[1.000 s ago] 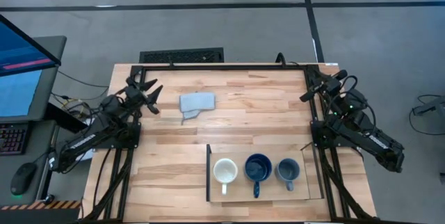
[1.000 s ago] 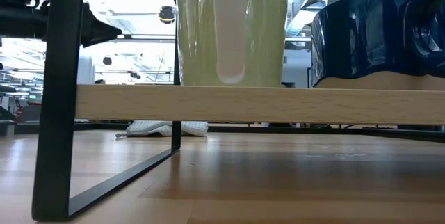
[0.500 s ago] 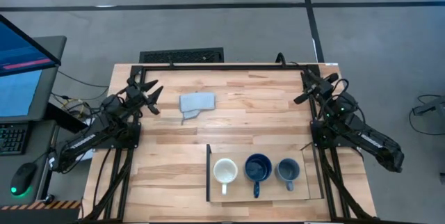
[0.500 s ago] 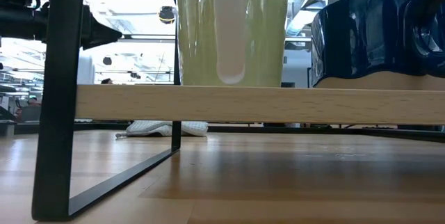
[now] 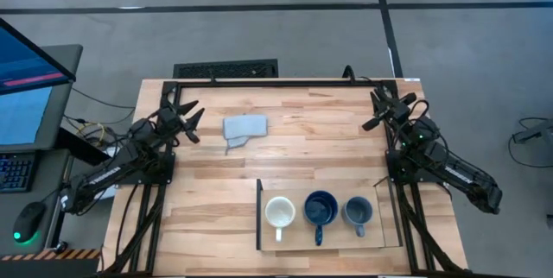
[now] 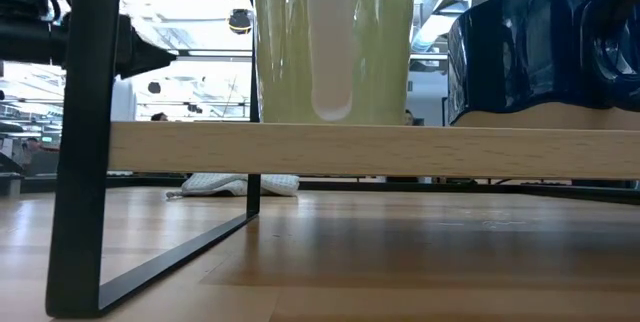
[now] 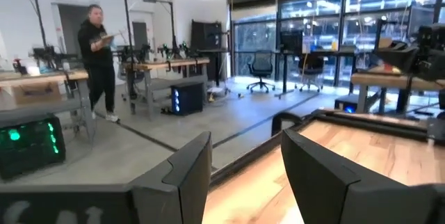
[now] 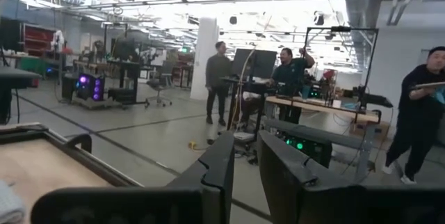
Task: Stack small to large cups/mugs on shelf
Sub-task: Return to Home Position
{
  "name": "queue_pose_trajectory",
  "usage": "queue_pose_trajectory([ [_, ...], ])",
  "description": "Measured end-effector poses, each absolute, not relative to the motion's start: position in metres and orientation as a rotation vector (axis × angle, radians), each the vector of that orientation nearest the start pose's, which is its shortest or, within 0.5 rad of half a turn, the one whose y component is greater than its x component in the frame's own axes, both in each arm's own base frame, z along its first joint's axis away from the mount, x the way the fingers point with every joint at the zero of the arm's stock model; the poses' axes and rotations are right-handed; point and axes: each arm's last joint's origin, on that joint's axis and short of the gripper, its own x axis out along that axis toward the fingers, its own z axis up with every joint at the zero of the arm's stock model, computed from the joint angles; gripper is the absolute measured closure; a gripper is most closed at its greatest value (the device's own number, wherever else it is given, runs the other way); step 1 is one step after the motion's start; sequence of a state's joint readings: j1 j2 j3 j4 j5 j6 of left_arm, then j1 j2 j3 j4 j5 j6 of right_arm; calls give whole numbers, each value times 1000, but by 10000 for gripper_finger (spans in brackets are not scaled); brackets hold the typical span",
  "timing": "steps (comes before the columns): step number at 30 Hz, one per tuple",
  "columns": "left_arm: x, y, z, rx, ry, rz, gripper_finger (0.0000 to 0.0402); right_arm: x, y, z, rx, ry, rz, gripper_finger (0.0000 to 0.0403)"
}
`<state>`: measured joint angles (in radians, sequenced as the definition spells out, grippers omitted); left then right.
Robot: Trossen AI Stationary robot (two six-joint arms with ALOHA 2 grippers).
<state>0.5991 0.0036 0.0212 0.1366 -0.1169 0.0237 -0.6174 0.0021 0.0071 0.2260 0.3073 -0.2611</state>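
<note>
While you watched the last second, the right claw [image 5: 380, 110] moved only a little and still sits over the far right corner. Its wrist view shows the fingers [image 8: 217, 163] set narrow with only a slim gap, holding nothing. The left claw [image 5: 183, 116] has hardly shifted. It hangs at the left edge with its fingers [image 7: 186, 174] spread wider, also empty.

The three mugs have not moved. They stand in a row on the shelf [image 5: 298, 240] at the near edge of the table [image 5: 328, 144]. The white mug [image 5: 279, 212] is just beside the shelf's dark strip [image 5: 258, 213]. The navy mug [image 5: 320, 208] is in the middle, and the grey mug [image 5: 357, 211] is at the end nearest the right arm. All are upright and set apart from one another.

Around them, a cloth [image 5: 244, 128] lies on the far half of the table, near the left claw and well apart from the shelf. A screen [image 5: 26, 79] stands off the table's left side.

From table height, the shelf's board [image 6: 375, 149] and dark leg [image 6: 85, 132] cross your view. The white mug [image 6: 335, 42] and navy mug [image 6: 540, 47] loom above the board, and the cloth [image 6: 240, 184] shows beneath it. People stand in the room behind, one by the benches [image 7: 97, 60].
</note>
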Motion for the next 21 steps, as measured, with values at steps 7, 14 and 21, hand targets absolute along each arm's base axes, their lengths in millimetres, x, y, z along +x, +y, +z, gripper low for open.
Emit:
queue_pose_trajectory([
  [7,77,58,176,32,-96,742,235,71,-61,186,-277,-107,-948,317],
  [14,77,58,175,39,-91,739,235,71,-62,186,-276,-104,-949,317],
  [21,78,58,171,30,-51,743,235,71,-62,186,-275,-102,-956,317],
])
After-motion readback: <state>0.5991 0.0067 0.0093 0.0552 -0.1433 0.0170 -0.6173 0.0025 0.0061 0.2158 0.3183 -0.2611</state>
